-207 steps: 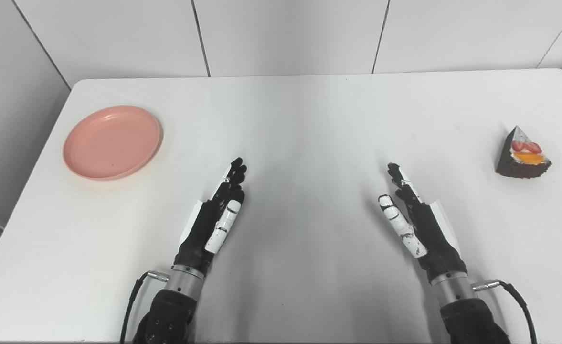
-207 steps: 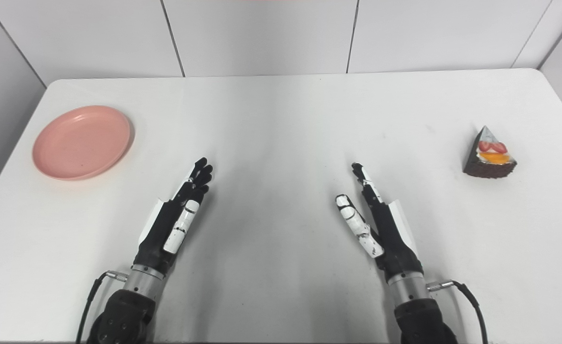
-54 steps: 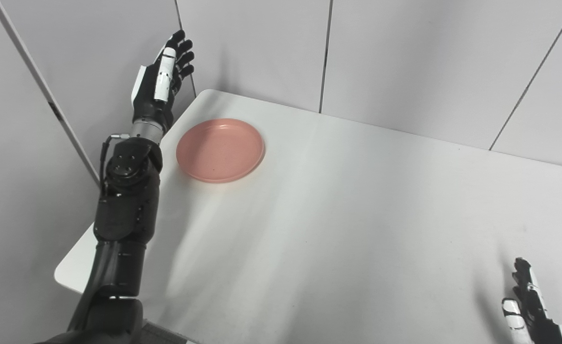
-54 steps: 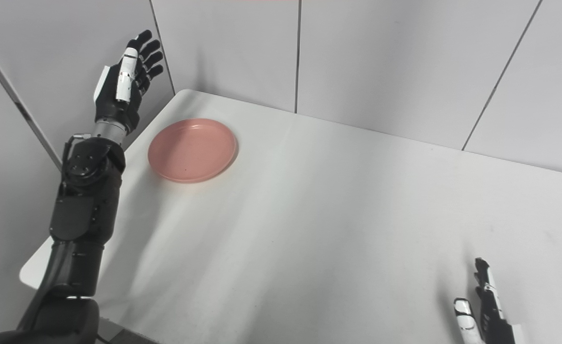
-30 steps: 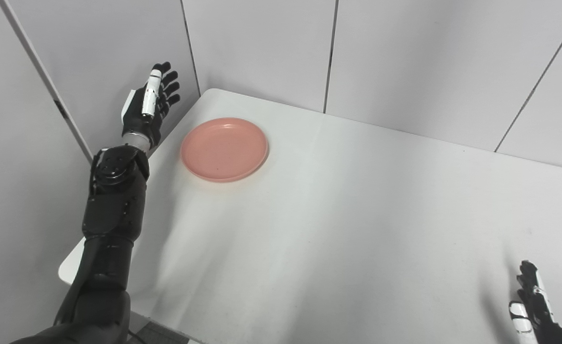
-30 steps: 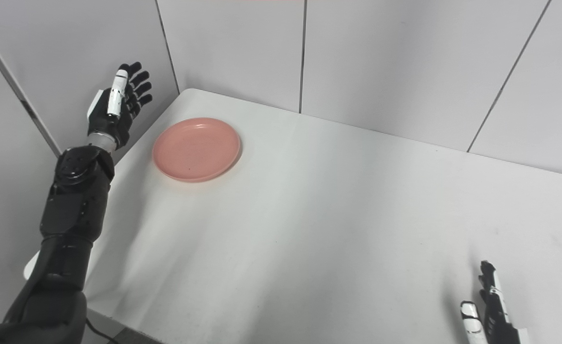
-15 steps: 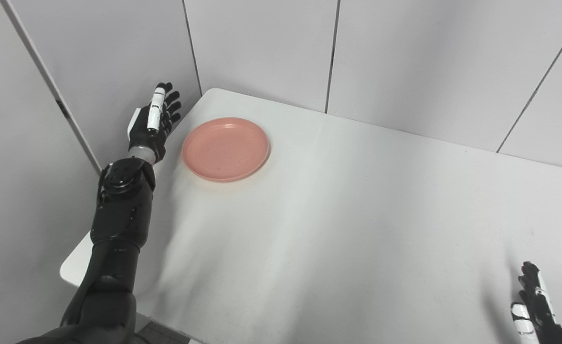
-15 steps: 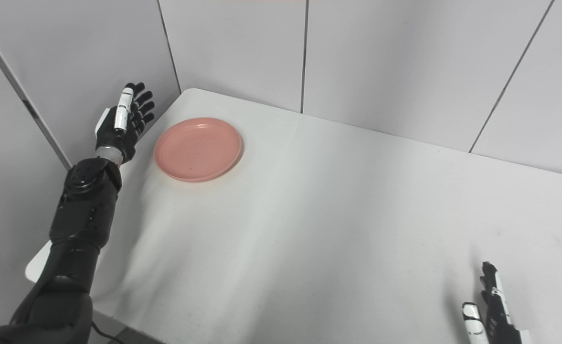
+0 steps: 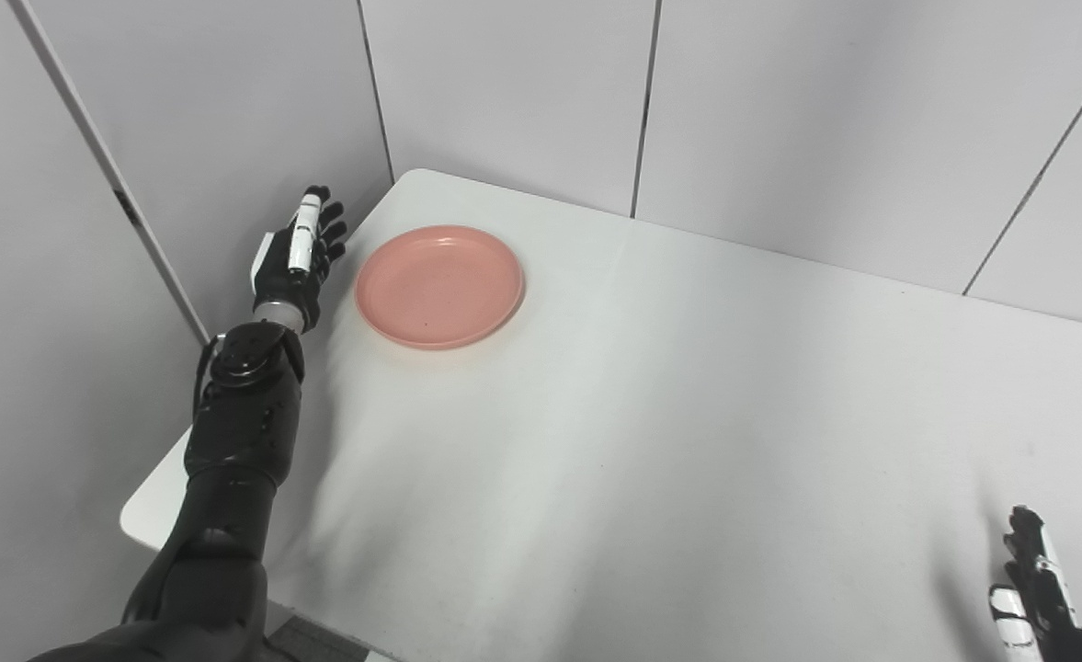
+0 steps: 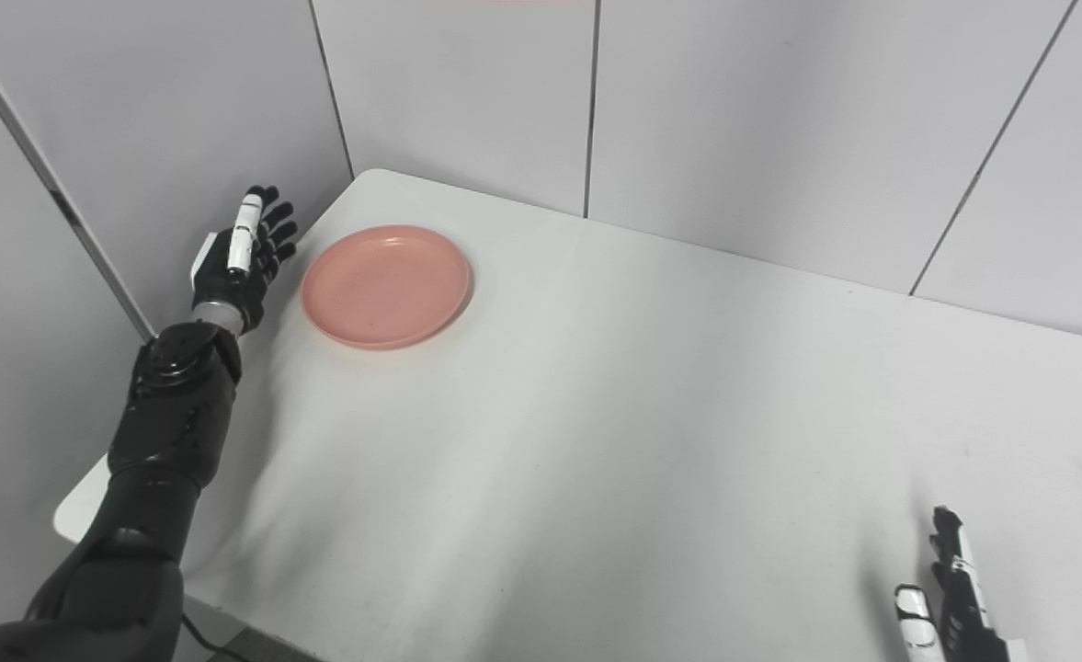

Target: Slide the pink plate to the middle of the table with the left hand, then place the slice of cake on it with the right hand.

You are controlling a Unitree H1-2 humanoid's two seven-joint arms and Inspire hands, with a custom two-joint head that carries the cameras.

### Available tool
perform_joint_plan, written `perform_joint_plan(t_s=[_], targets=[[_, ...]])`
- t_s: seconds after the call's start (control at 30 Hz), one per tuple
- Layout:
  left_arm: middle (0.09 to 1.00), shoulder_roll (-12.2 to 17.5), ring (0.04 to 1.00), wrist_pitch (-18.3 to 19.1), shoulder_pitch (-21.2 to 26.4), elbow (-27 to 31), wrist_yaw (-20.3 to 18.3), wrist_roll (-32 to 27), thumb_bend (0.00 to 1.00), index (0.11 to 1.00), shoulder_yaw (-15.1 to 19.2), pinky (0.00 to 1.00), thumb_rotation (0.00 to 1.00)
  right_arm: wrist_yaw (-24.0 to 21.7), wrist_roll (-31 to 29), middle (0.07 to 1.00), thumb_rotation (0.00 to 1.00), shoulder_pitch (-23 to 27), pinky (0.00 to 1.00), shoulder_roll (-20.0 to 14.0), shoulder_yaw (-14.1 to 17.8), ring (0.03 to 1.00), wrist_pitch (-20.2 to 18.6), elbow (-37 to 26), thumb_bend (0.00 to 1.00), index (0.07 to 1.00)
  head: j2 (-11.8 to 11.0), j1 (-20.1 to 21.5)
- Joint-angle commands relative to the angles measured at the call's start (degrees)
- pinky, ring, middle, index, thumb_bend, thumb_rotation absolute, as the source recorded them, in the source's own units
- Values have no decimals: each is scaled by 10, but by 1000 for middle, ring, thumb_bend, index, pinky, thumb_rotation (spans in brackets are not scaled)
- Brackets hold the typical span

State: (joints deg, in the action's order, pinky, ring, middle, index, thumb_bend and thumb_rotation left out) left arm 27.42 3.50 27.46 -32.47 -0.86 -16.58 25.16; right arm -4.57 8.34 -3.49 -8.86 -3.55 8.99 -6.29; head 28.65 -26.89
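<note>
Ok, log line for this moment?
phase: reaching for plate | left hand: open, beside plate, not touching | right hand: open, idle at near edge | cake: out of view

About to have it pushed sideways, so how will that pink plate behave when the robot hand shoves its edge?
The pink plate looks shallow and flat-bottomed, so it should slide rather than tip. It seems rigid and probably light. On the smooth white table it may skid or spin if pushed off-centre.
</note>
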Motion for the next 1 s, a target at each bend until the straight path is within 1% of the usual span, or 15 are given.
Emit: perform_joint_plan(t_s=[0.0, 0.07, 0.23, 0.47, 0.53, 0.6, 0.7, 0.8, 0.87, 0.97], targets=[[930, 14, 936, -20, 21, 5, 6, 0, 373, 914, 2, 937, 1000, -5, 0, 1000, 1000, -8, 1000, -8, 3, 1000, -18, -2, 305, 988, 1, 1], [930, 12, 937, -22, 19, -1, 5, -2, 368, 916, 3, 936, 1000, -5, -1, 999, 1000, -8, 1000, -9, 3, 1000, -17, -2, 317, 988, 2, 1], [920, 4, 917, -30, 10, -9, 2, -1, 368, 916, -2, 934, 1000, -6, 0, 999, 1000, -7, 1000, -10, 4, 1000, -16, 0, 305, 988, 3, 2], [929, -20, 927, -49, 2, -22, -5, -7, 359, 907, -9, 933, 1000, -5, 2, 993, 1000, -8, 1000, -10, 4, 998, -20, -6, 307, 983, 7, 3], [939, -25, 938, -57, 2, -33, -16, -9, 360, 913, -15, 939, 1000, -4, 3, 992, 1000, -8, 1000, -9, 4, 997, -21, -6, 304, 983, 7, 3], [943, -32, 944, -53, 1, -38, -17, -7, 363, 918, -23, 942, 1000, -3, 7, 991, 1000, -8, 1000, -8, 4, 995, -24, -9, 298, 982, 10, 5], [929, -43, 932, -53, -4, -30, -7, 3, 370, 920, -37, 947, 1000, -5, 7, 992, 1000, -7, 1000, -10, 4, 996, -20, -8, 301, 984, 11, 6], [918, -57, 917, -65, -9, -24, -8, 13, 384, 898, -56, 901, 1000, -4, 5, 988, 1000, -6, 1000, -8, 5, 995, -16, -5, 303, 979, 15, 12], [911, -67, 911, -63, -12, -18, -8, 14, 393, 887, -66, 891, 1000, -4, 5, 988, 1000, -5, 1000, -8, 4, 995, -16, -6, 299, 979, 17, 14], [927, -84, 927, -61, -16, -7, -12, 12, 401, 907, -81, 912, 1000, -4, 5, 984, 1000, -3, 999, -9, 4, 989, -5, 1, 288, 975, 19, 16]])
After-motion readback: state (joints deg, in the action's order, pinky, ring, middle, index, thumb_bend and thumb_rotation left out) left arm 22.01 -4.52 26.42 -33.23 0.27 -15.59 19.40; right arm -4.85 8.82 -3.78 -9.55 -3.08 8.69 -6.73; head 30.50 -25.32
